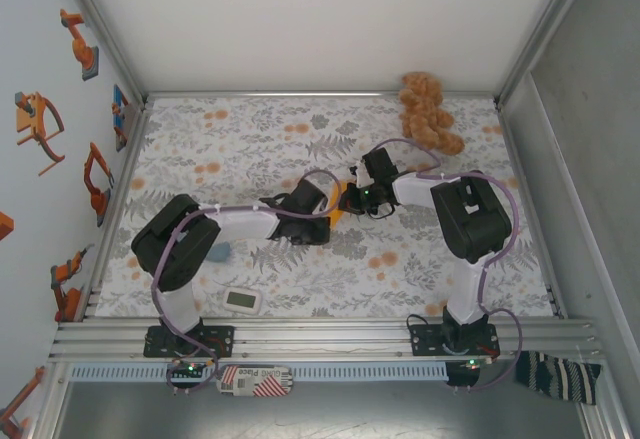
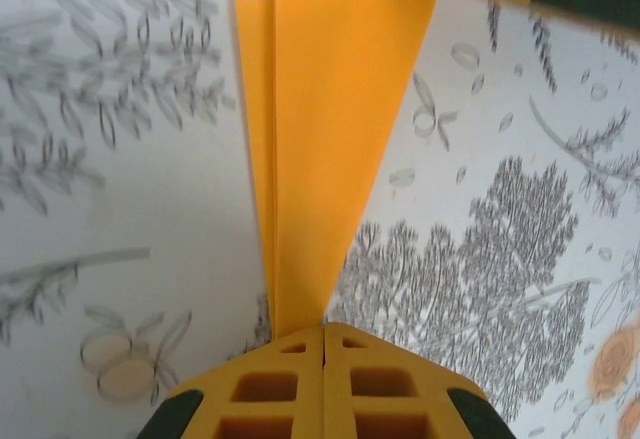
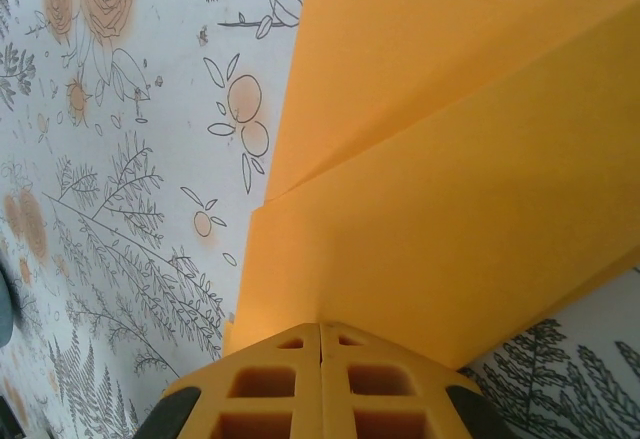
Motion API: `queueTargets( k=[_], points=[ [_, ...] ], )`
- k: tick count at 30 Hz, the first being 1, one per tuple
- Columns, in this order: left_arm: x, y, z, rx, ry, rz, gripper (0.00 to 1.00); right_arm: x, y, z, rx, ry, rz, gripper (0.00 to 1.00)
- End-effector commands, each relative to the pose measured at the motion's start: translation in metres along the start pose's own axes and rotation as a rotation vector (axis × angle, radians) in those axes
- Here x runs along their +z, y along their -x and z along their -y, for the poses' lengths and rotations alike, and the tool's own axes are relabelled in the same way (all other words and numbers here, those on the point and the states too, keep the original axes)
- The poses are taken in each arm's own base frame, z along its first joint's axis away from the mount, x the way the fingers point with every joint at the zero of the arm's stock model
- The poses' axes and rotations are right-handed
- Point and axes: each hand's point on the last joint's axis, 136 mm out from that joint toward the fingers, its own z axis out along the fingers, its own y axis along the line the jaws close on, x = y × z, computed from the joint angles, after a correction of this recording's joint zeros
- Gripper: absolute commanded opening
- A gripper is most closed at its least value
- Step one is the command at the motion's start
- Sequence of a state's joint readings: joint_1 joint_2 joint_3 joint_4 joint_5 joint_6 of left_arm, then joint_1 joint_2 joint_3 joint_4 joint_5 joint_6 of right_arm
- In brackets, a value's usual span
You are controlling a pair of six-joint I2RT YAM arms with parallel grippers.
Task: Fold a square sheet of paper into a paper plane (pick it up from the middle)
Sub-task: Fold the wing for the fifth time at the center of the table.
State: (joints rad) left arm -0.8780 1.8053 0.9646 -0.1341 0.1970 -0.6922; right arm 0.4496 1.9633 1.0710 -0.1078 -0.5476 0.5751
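Left gripper (image 2: 323, 335), centre table: we see its two yellow fingers (image 2: 265, 384) pressed flat together, clamped on the narrow end of the orange paper (image 2: 335, 129). From that seam the paper widens away over the flower-print cloth (image 2: 500, 259). In the left wrist view it lies in layers, with a paler strip showing along its left side beside the broad main panel.

Right gripper (image 3: 320, 331): we find its fingers (image 3: 385, 384) closed as tightly, their tips pinching the edge of the same orange paper (image 3: 450, 159). Here one flap overlaps another, and its straight edge runs on a slant across the sheet. The cloth (image 3: 120, 159) shows to the left of it.

From the top camera, we see the two arms reach inward until the left gripper (image 1: 330, 206) and the right gripper (image 1: 357, 191) almost meet at the middle of the table. The orange paper (image 1: 341, 209) shows as a small bright patch between them, largely covered by the wrists. The cloth (image 1: 250, 149) spreads under both arms. A tan-brown plush toy (image 1: 428, 111) sits at the far right corner, well apart from the paper. A small white device (image 1: 243, 301) lies near the left arm's base, by the near edge.
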Motion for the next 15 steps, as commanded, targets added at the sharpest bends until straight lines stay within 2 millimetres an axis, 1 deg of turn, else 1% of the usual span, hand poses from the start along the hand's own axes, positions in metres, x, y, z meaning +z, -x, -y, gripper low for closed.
queueTargets(
  k=[1, 3, 5, 10, 12, 15],
  points=[
    [-0.008, -0.072, -0.039, -0.049, 0.157, -0.226, 0.0, 0.018, -0.069, 0.103, 0.162, -0.361, -0.174, 0.0],
    [-0.014, -0.069, -0.035, -0.042, 0.153, -0.215, 0.0, 0.017, -0.068, 0.102, 0.16, -0.358, -0.171, 0.0],
    [-0.022, -0.057, -0.029, -0.026, 0.145, -0.18, 0.0, 0.017, -0.069, 0.101, 0.161, -0.355, -0.173, 0.0],
    [-0.049, 0.001, 0.008, 0.004, 0.016, 0.0, 0.0, 0.015, -0.066, 0.087, 0.159, -0.293, -0.157, 0.0],
    [-0.051, 0.018, 0.015, -0.004, -0.02, 0.046, 0.0, 0.013, -0.065, 0.08, 0.163, -0.262, -0.153, 0.0],
    [-0.041, 0.037, 0.018, -0.033, -0.043, 0.074, 0.0, 0.009, -0.065, 0.068, 0.176, -0.22, -0.139, 0.0]
  ],
)
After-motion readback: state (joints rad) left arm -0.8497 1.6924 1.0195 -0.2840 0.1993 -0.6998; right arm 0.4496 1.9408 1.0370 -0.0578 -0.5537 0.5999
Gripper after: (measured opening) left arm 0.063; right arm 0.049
